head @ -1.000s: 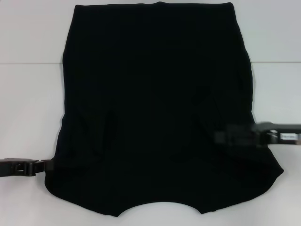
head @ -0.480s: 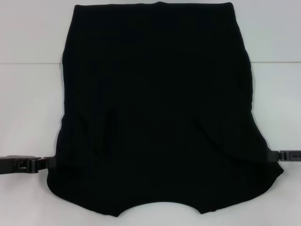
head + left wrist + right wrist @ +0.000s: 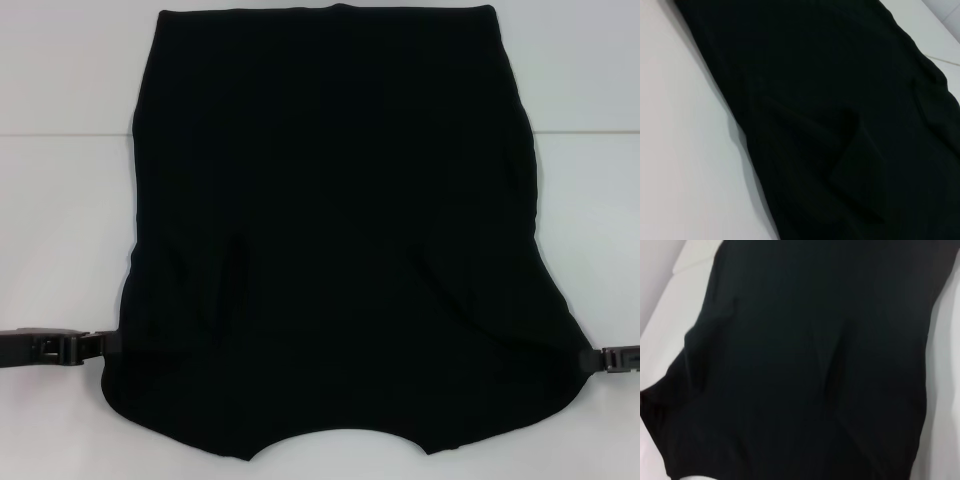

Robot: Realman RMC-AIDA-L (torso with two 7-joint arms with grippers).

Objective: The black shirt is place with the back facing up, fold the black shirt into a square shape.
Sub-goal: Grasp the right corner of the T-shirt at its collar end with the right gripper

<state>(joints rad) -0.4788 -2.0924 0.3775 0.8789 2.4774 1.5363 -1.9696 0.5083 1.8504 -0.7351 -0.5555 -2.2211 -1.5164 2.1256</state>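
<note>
The black shirt (image 3: 335, 200) lies flat on the white table (image 3: 60, 220), plain side up, both sleeves folded inward, its curved neckline at the near edge. My left gripper (image 3: 100, 345) sits low at the shirt's near left edge, touching the cloth. At the shirt's near right edge is my right gripper (image 3: 592, 357), mostly outside the picture. The left wrist view shows the shirt (image 3: 840, 100) with a folded crease in it. Black cloth (image 3: 815, 365) also fills most of the right wrist view.
White tabletop (image 3: 590, 200) shows on both sides of the shirt, and a seam line (image 3: 60, 135) runs across it at the far part. A narrow strip of table lies in front of the neckline.
My right gripper has moved off the shirt's right part, outward and nearer, to the cloth's right edge. The left gripper has stayed almost still. The shirt's shape is unchanged.
</note>
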